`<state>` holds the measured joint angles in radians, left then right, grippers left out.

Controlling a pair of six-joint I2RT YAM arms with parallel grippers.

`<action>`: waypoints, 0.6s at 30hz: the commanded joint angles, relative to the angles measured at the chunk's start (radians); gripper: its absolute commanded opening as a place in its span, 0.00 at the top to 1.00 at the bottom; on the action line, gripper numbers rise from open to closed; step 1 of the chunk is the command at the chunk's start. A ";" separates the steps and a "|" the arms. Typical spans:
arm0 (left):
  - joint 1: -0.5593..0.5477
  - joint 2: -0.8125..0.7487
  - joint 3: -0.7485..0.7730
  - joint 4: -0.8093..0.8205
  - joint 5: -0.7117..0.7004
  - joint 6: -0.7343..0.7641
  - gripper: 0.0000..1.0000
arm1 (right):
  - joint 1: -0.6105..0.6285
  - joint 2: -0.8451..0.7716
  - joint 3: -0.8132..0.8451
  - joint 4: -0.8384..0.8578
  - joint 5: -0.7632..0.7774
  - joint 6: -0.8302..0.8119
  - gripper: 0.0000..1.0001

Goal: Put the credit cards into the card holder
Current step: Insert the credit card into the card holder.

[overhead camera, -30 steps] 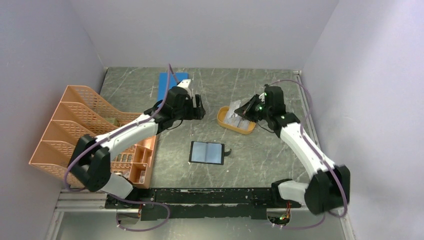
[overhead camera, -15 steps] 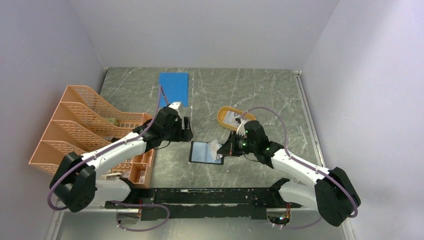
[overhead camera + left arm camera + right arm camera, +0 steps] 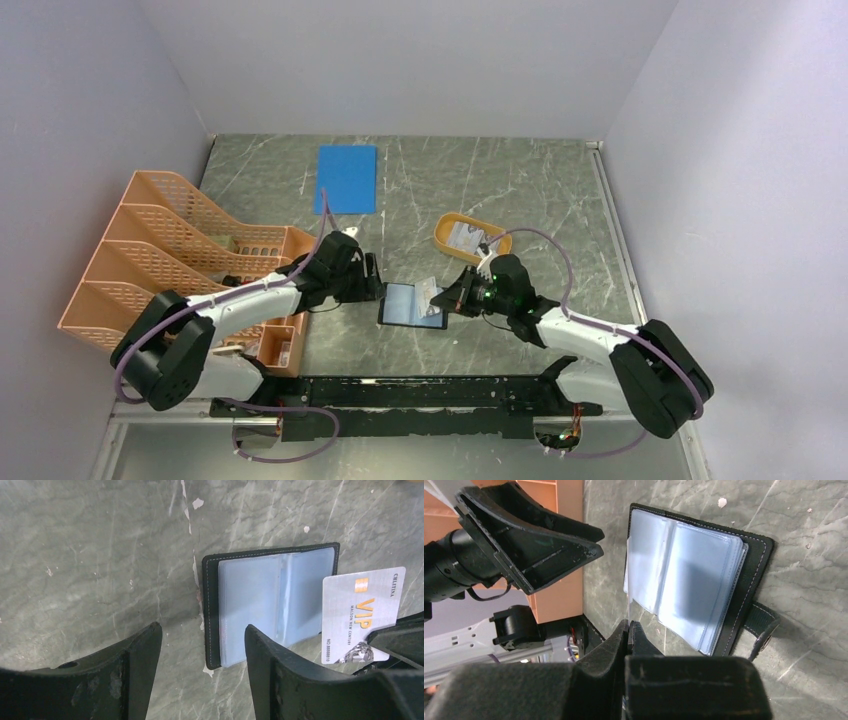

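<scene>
The card holder [image 3: 405,305] lies open on the table, black with bluish clear pockets [image 3: 270,602]. My right gripper [image 3: 452,298] is shut on one of the credit cards, a silver VIP card [image 3: 361,614], which it holds tilted over the holder's right edge. In the right wrist view that card [image 3: 628,611] shows edge-on between the pressed jaws [image 3: 629,626], just off the holder [image 3: 696,580]. My left gripper [image 3: 372,282] hovers open at the holder's left edge [image 3: 202,630], holding nothing. More credit cards [image 3: 462,236] lie in the orange tray.
The orange oval tray [image 3: 445,245] sits behind the holder to the right. A blue flat sheet [image 3: 347,178] lies at the back. The orange mesh file rack [image 3: 160,250] and a small orange organiser [image 3: 275,340] line the left side.
My right arm carried a card from the tray forward to the holder's right edge. My left arm came from the back down to the holder's left edge, its jaws narrowing a little.
</scene>
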<state>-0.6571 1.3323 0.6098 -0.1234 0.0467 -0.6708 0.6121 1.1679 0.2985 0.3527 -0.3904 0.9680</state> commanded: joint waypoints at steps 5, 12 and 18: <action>0.002 0.006 -0.046 0.080 0.045 -0.068 0.37 | 0.014 0.097 -0.028 0.149 0.018 0.070 1.00; 0.002 0.014 -0.059 0.076 0.052 -0.071 0.39 | 0.027 0.187 -0.023 0.199 0.006 0.099 1.00; 0.002 0.014 -0.075 0.085 0.065 -0.072 0.40 | 0.043 0.236 -0.018 0.218 0.003 0.110 1.00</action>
<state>-0.6571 1.3430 0.5503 -0.0734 0.0769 -0.7322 0.6403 1.3808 0.2832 0.5163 -0.3824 1.0626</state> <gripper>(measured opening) 0.602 0.010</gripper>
